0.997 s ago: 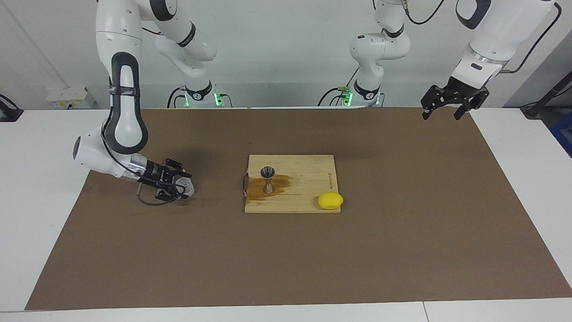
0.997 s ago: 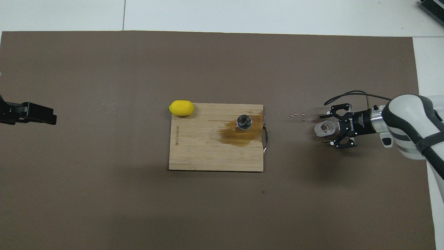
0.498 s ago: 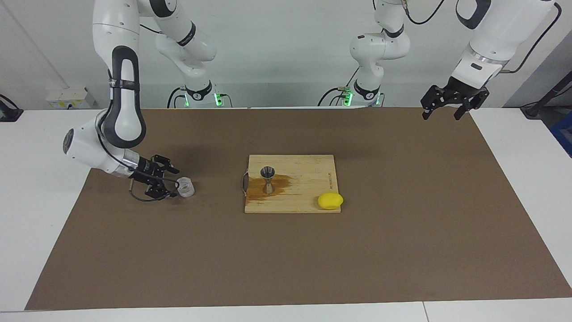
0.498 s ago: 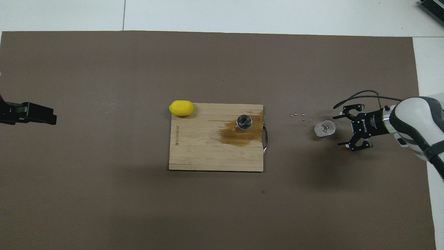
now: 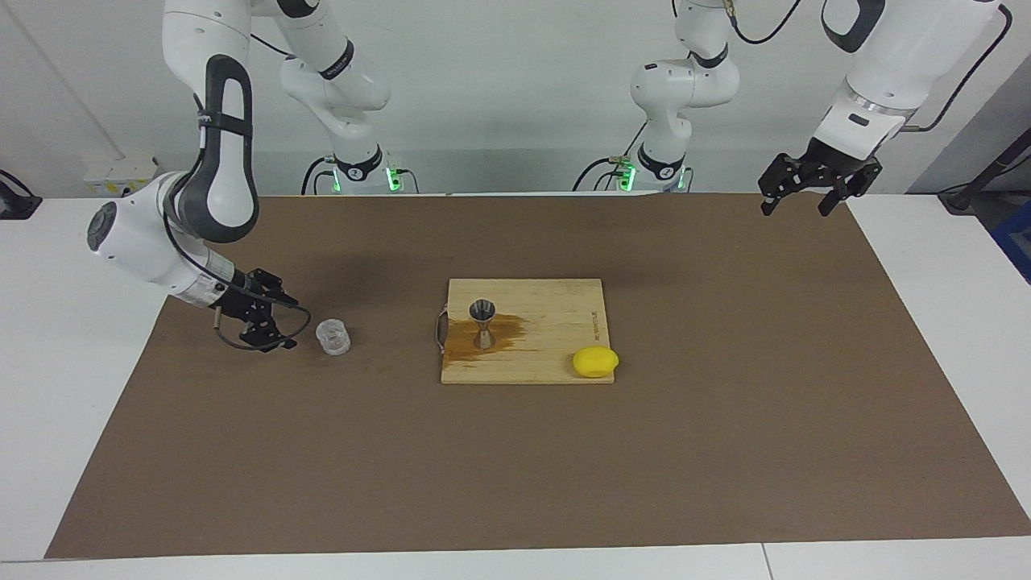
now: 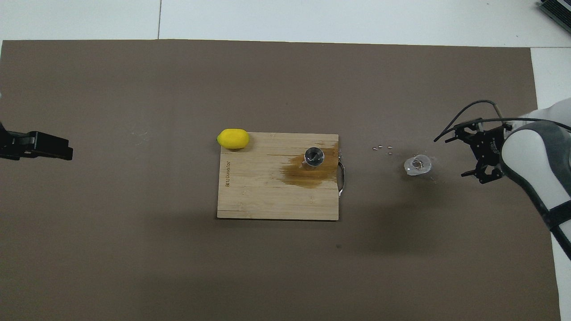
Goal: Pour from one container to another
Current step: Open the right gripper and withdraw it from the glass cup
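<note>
A white wall backs a white table (image 5: pixel 926 322) covered by a matte brown mat (image 5: pixel 725 419); both arm bases stand at the robots' edge. From the facing camera, a pale bamboo cutting board (image 5: pixel 556 338) with a metal handle at the right arm's end lies mid-mat. On it stands the metal jigger (image 5: pixel 482 322), hourglass-shaped, shiny, upright, its upper cone open; what it holds cannot be told. A brown wet stain (image 5: pixel 491 337) spreads over the wood around its foot. A smooth yellow lemon (image 5: pixel 596 362) rests at the board's corner toward the left arm's end, on the edge farther from the robots. The clear cup (image 5: pixel 333 337), short and cylindrical, stands upright on the mat toward the right arm's end, well apart from the board. The right gripper (image 5: pixel 278 324) sits low just beside the cup, not touching it, fingers spread apart and empty. The left gripper (image 5: pixel 795 203) waits raised over the mat's corner at its own end, fingers apart, holding nothing.

From overhead, the jigger (image 6: pixel 314 157) shows a round steel mouth amid the stain (image 6: pixel 308 171). The cup (image 6: pixel 418 165) looks glassy with nothing clearly inside; a few small droplets (image 6: pixel 383 149) glint on the mat between it and the board (image 6: pixel 267 196). The right gripper (image 6: pixel 453 156) is clear of the cup, and only the left gripper's dark tip (image 6: pixel 49 147) shows at the frame's edge.
</note>
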